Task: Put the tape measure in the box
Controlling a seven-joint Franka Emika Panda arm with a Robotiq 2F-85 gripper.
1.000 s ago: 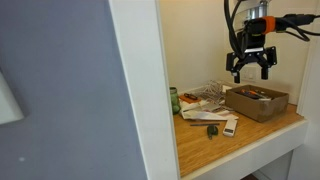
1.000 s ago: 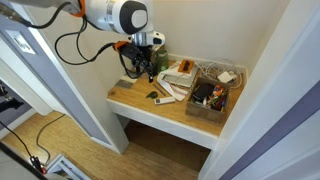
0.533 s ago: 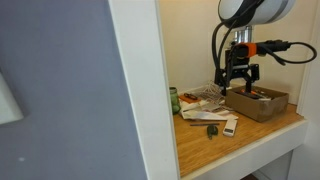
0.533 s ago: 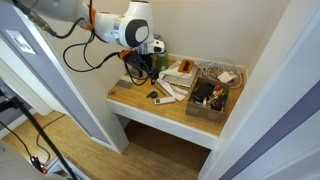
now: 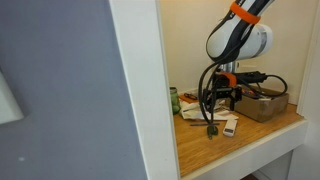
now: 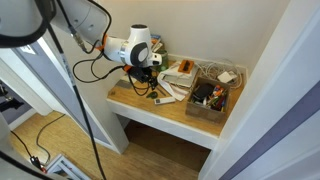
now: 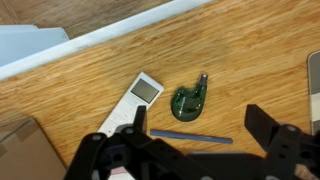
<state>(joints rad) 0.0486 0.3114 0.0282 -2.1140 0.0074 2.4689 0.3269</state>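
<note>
Alcove: a narrow recess, boxed in by plain walls on three sides.
Worktop: a light wooden shelf [image 5: 262,134] spans the recess; in the wrist view its grain [image 7: 70,85] runs lengthwise.
Front edge: a thick white fascia [image 6: 160,128] below the wood.
Back wall: cream and bare [image 5: 195,40], and off-white in an exterior view [image 6: 205,25].
Upright: a white post [image 5: 140,90] stands at the opening's near side.
Near panel: a flat grey surface [image 5: 60,90] fills the foreground beside that post.
Floor: warm wooden boards [image 6: 150,160] run under the shelf.
Light: soft and even, with shade beneath the worktop.
</note>
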